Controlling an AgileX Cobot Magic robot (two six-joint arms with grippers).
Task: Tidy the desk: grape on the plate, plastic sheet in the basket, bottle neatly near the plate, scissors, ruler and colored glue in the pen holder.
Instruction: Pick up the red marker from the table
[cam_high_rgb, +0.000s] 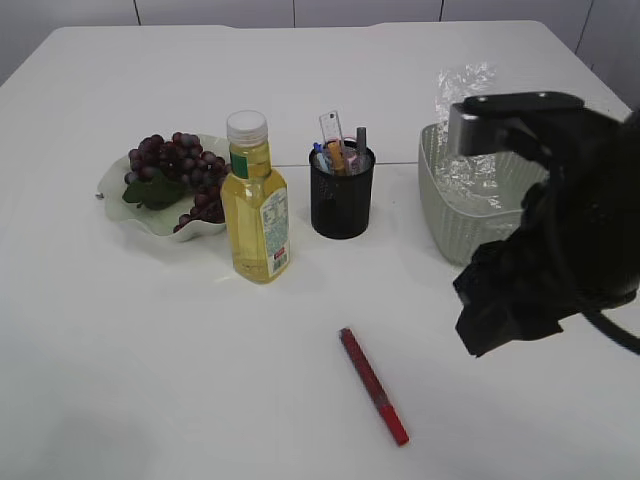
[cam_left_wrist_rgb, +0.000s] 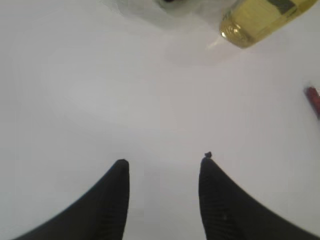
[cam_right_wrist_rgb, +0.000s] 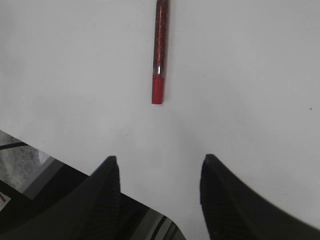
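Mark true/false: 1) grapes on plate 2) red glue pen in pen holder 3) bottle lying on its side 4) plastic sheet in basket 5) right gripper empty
1) True: the grapes sit on the plate.
2) False: the red glue pen lies on the desk, apart from the pen holder.
3) False: the bottle stands upright.
4) True: the plastic sheet is in the basket.
5) True: the right gripper is open, holding nothing.
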